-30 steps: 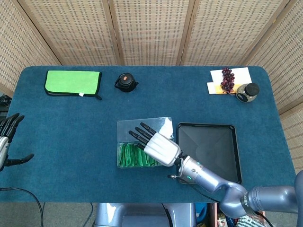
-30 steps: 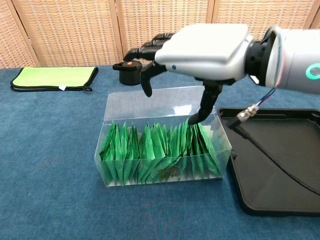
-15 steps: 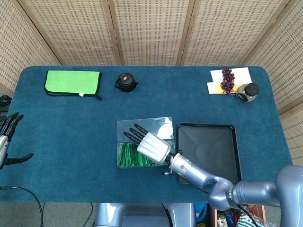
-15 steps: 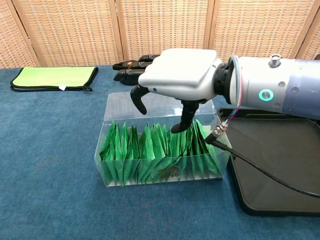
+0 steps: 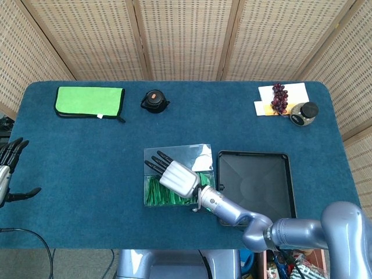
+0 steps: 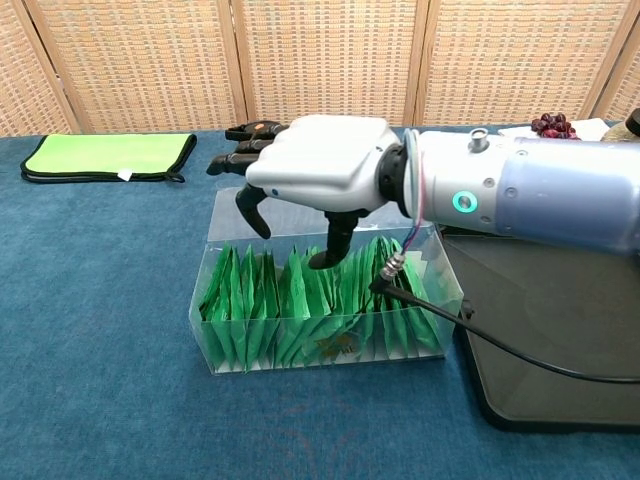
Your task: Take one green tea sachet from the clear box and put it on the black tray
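Note:
A clear box (image 6: 325, 345) (image 5: 152, 156) at the table's middle holds a row of upright green tea sachets (image 6: 300, 300) (image 5: 156, 192). My right hand (image 6: 315, 178) (image 5: 173, 174) hovers palm down over the box with its fingers apart and nothing in them; its thumb tip reaches down to the tops of the sachets near the row's middle. The black tray (image 6: 570, 330) (image 5: 256, 180) lies bare just to the right of the box. My left hand (image 5: 9, 168) rests open at the table's far left edge, seen only in the head view.
A green cloth pouch (image 5: 89, 102) (image 6: 108, 156) lies at the back left, and a small black lidded pot (image 5: 154, 100) stands behind the box. At the back right are grapes on a white napkin (image 5: 279, 97) and a dark-capped jar (image 5: 304, 113). A cable (image 6: 500, 345) trails from my right wrist across the tray.
My right hand has moved left along the box and come lower, its thumb shifting from the row's right end toward its middle. The left hand has stayed put.

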